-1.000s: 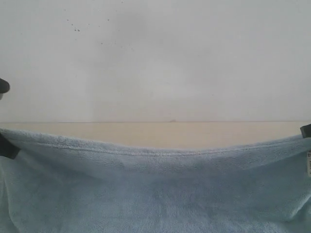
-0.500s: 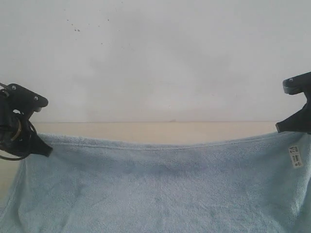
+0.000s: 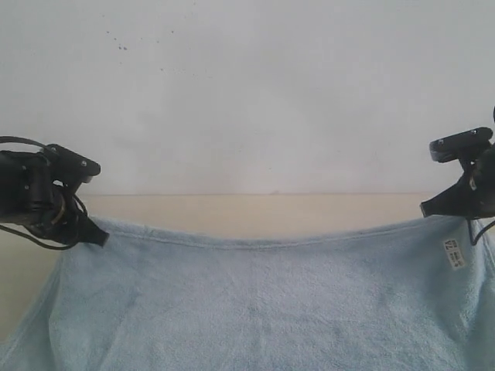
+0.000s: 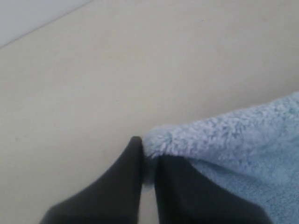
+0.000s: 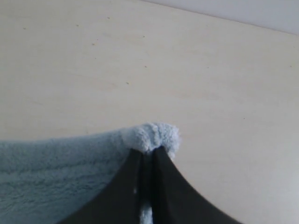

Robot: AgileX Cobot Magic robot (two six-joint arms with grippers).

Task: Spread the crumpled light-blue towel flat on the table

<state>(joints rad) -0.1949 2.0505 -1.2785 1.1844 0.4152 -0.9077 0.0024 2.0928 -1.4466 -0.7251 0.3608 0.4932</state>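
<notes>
The light-blue towel (image 3: 255,301) hangs stretched wide across the lower half of the exterior view, its hemmed top edge sagging slightly in the middle. My left gripper (image 3: 99,236) is shut on the towel's left top corner (image 4: 161,142). My right gripper (image 3: 430,209) is shut on the right top corner (image 5: 152,135), pinching a fluffy tuft. A small white printed tag (image 3: 454,253) shows just below the right corner. The beige table (image 3: 255,209) lies behind and beneath the cloth.
A white wall (image 3: 247,93) rises behind the table's far edge. Bare tabletop (image 4: 117,70) shows past the left corner, and more bare tabletop (image 5: 210,84) past the right corner.
Both grippers have come inward into the exterior view, carrying the towel corners with them. The towel's top edge is narrower and the tag has shifted left.
</notes>
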